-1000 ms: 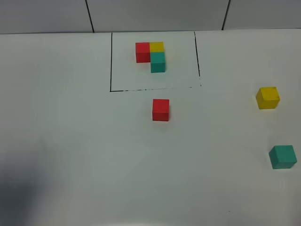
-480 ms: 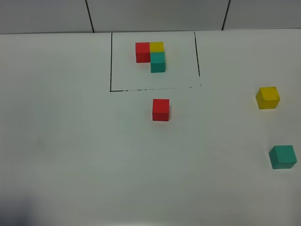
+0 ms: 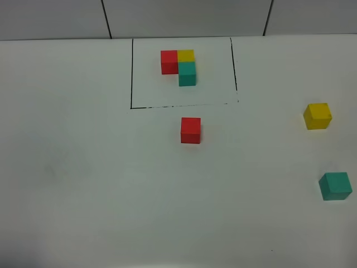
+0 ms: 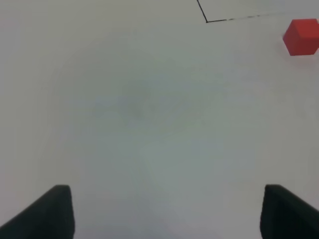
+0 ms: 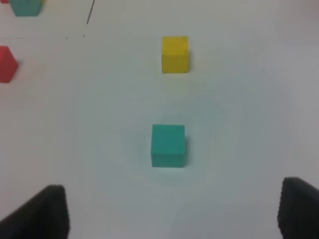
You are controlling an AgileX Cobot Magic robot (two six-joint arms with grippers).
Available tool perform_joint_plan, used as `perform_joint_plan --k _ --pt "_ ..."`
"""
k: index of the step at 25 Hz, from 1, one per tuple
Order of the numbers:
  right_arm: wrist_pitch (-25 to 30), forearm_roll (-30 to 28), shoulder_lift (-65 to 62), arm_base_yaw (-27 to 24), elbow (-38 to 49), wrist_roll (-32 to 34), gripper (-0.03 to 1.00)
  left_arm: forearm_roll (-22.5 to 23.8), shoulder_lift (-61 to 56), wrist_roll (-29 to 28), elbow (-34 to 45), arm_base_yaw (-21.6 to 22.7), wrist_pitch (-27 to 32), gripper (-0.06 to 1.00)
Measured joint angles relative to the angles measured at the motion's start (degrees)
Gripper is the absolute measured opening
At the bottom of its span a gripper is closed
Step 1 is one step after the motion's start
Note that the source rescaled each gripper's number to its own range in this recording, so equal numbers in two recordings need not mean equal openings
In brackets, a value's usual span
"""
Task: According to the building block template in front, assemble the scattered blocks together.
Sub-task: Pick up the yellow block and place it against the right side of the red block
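Note:
The template [image 3: 179, 66], a joined red, yellow and teal L-shaped trio, sits inside a thin black rectangle at the back middle. The loose red cube [image 3: 191, 130] stands just in front of that frame and shows in the left wrist view [image 4: 301, 37]. The loose yellow cube [image 3: 317, 116] and teal cube [image 3: 335, 186] stand at the right; both show in the right wrist view, yellow [image 5: 175, 54], teal [image 5: 168, 145]. My left gripper [image 4: 167, 211] is open over bare table. My right gripper [image 5: 174, 211] is open, a little short of the teal cube. Neither gripper shows in the high view.
The white table [image 3: 100, 178] carries only the cubes and the drawn frame [image 3: 131, 78]. A grey panelled wall [image 3: 184, 17] runs along the back edge. The frame's corner line shows in the left wrist view [image 4: 209, 20].
A dark shadow at the lower left of the high view has faded away. The cubes have not moved.

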Motion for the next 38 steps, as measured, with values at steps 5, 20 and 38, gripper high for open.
perform_joint_plan --k 5,20,38 --pt "0.00 0.00 0.00 0.00 0.00 0.00 0.72 -0.09 -1.10 0.14 0.00 0.00 0.00 0.96" --pt "0.00 0.00 0.00 0.00 0.00 0.00 0.72 -0.21 -4.11 0.08 0.00 3.28 0.00 0.96" --pt "-0.19 2.43 0.00 0.00 0.00 0.32 0.72 -0.23 -4.11 0.03 0.00 5.15 0.00 0.96"
